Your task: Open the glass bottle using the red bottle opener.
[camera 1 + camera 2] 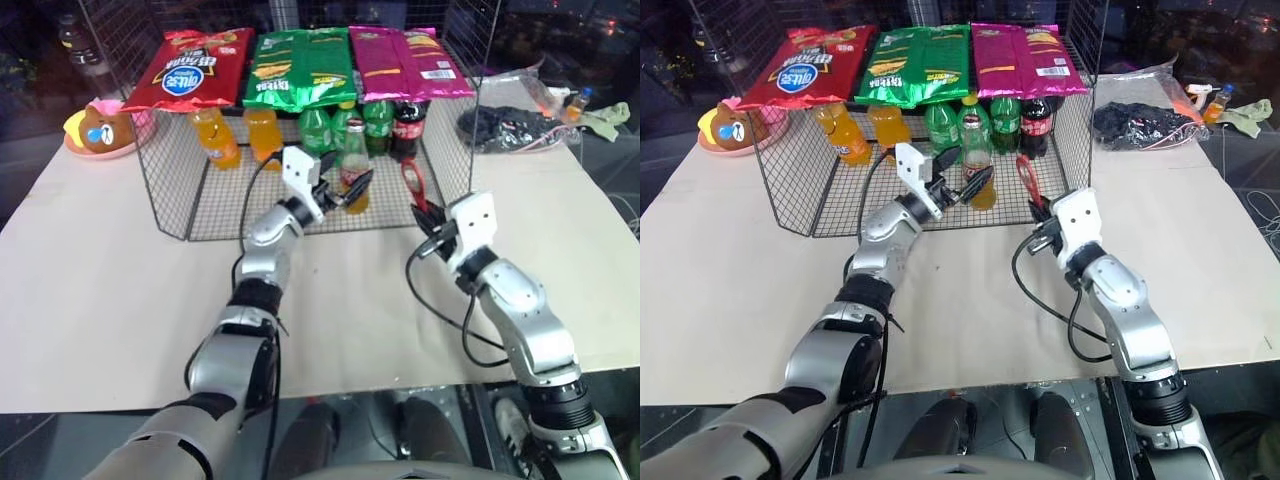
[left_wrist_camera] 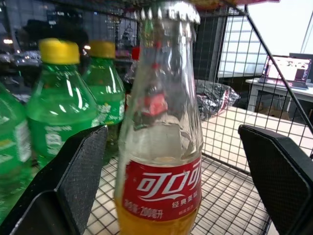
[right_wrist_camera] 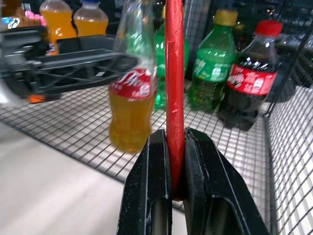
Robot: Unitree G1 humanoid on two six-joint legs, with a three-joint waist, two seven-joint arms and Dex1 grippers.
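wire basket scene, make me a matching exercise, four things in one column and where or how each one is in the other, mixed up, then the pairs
Things:
1. clear glass bottle of orange drink with red label
2. thin red bottle opener
3. left gripper
4. dark cola bottle with red cap

States:
A. clamped upright between shut black fingers
B. open, one finger on each side of the glass bottle
C. standing at the back of the basket beside green bottles
D. capped, standing on the wire floor between open fingers

Pairs: 1-D, 2-A, 3-B, 4-C
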